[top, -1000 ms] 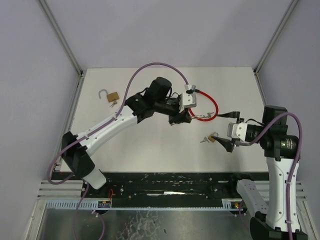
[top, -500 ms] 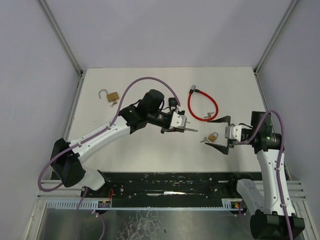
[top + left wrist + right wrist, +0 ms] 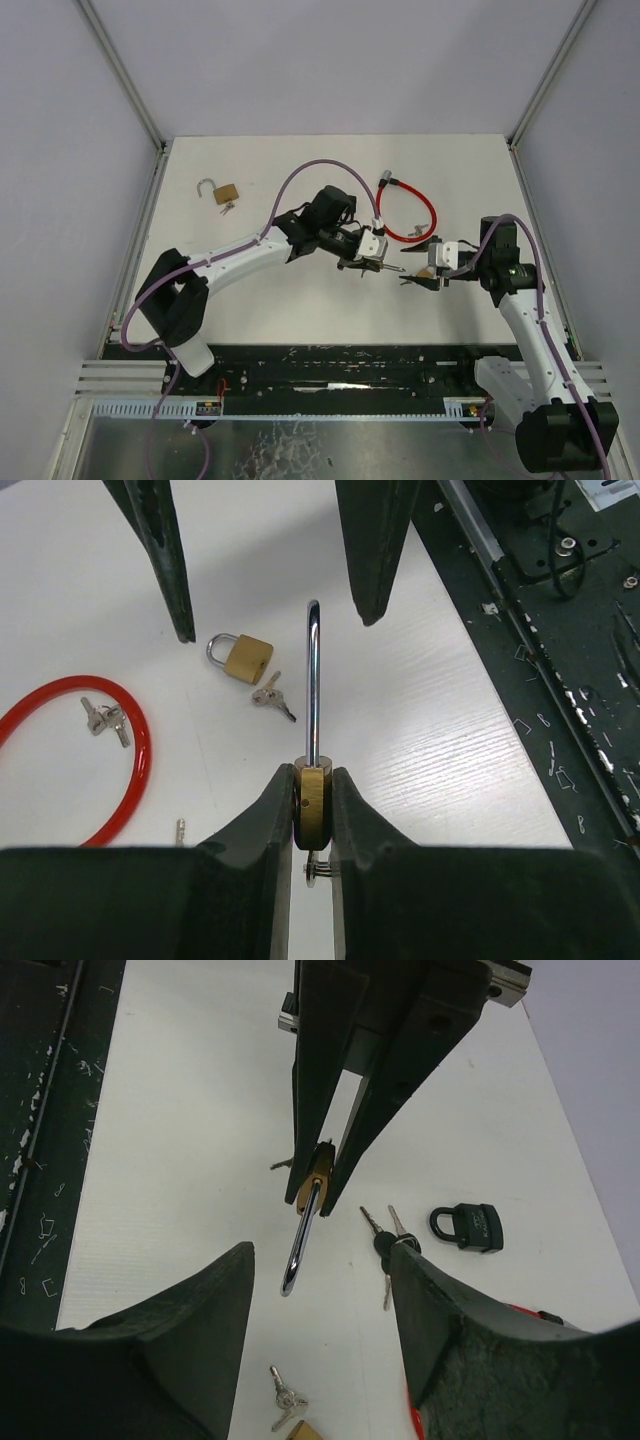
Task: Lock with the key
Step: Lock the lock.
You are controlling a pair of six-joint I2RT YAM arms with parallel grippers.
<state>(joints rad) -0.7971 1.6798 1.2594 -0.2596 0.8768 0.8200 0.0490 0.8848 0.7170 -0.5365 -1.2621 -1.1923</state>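
My left gripper (image 3: 311, 780) is shut on the body of a brass padlock (image 3: 311, 808), held above the table. Its long steel shackle (image 3: 313, 680) points to the right. A key ring (image 3: 312, 868) shows just under the lock's body between the jaws. My right gripper (image 3: 320, 1252) faces this lock (image 3: 315, 1185) head-on, jaws open. The shackle's tip (image 3: 288, 1285) reaches in between them and touches neither. From above, the left gripper (image 3: 376, 262) and the right gripper (image 3: 424, 269) meet near the table's middle right.
A small shut brass padlock (image 3: 241, 655) with keys (image 3: 272, 696) lies under the right gripper. A red cable lock (image 3: 405, 214) lies behind it. A black padlock (image 3: 466, 1227) and black-headed keys (image 3: 386, 1245) lie nearby. An open brass padlock (image 3: 223, 191) sits far left.
The left arm has carried the brass padlock lower. The right gripper has swung left to face it, and its jaws have narrowed somewhat.
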